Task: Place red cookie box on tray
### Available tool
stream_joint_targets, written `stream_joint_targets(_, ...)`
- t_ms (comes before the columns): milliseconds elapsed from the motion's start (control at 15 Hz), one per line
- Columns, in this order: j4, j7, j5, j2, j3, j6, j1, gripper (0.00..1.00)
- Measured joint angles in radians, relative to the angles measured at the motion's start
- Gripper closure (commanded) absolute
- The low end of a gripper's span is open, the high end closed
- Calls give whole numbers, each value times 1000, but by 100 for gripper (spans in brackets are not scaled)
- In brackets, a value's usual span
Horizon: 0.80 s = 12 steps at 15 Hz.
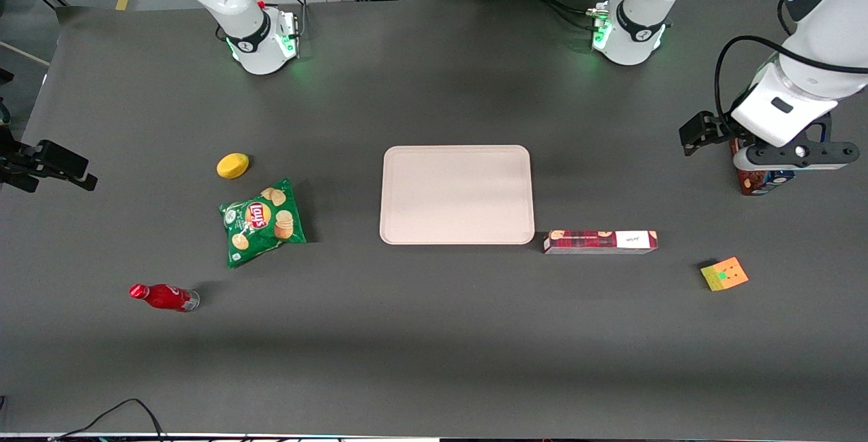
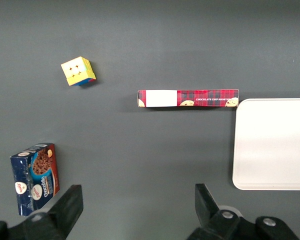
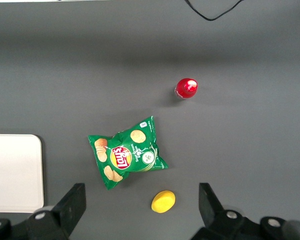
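Note:
The red cookie box (image 1: pixel 600 241) (image 2: pixel 188 98) lies flat on the dark table, its plaid end almost touching a corner of the tray (image 1: pixel 456 194) (image 2: pixel 272 145), its white end pointing toward the working arm's end. The pale pinkish tray has nothing on it. My gripper (image 1: pixel 790 152) (image 2: pixel 138 192) hangs open above the table, farther from the front camera than the red box and well apart from it. Only bare table shows between its fingers.
A dark-blue cookie box (image 1: pixel 763 183) (image 2: pixel 34 177) stands partly under my gripper. A coloured cube (image 1: pixel 724 274) (image 2: pixel 78 71) sits nearer the front camera. Toward the parked arm's end lie a green chips bag (image 1: pixel 262 221), a yellow object (image 1: pixel 232 165) and a red bottle (image 1: pixel 164 297).

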Motion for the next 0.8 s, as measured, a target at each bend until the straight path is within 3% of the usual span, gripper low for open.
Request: stream_joint_targets(800, 7, 0, 0, 2, 0, -17, 0, 0)
